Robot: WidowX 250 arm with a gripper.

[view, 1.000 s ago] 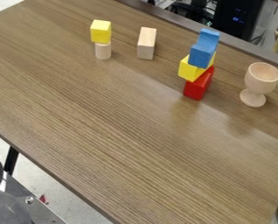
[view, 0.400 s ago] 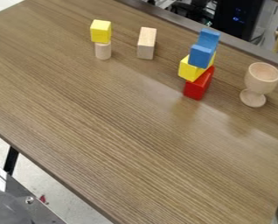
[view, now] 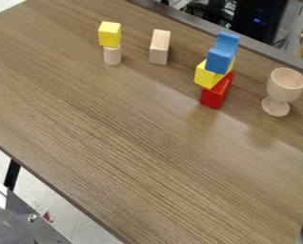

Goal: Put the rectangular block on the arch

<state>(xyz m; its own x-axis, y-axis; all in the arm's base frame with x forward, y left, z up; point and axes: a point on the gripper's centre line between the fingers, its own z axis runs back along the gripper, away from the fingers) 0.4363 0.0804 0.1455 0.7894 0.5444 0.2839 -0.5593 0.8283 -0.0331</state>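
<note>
The rectangular block (view: 159, 46) of plain wood lies on the brown wood-grain table (view: 135, 143), toward its far edge, its long side running away from me. It sits apart from everything else, between two stacks. I can't tell whether the end effector is spread or pressed together.

To the right of the block stands the taller stack: a red block (view: 214, 96) at the bottom, a yellow block (view: 208, 76) on that, and the blue arch (view: 219, 59) on top, its upper side stepped. The pieces sit at differing angles. To the left, a yellow cube (view: 109, 34) rests on a short wooden cylinder (view: 112, 55) standing upright. Farther right, past the tall stack, a wooden goblet (view: 284, 88) stands upright, mouth up.

Beyond the far edge there's a black case (view: 259, 21) with small blue lights. At the near left, below the table's edge, I see a metal plate (view: 43, 232) and a black leg (view: 12, 175).
</note>
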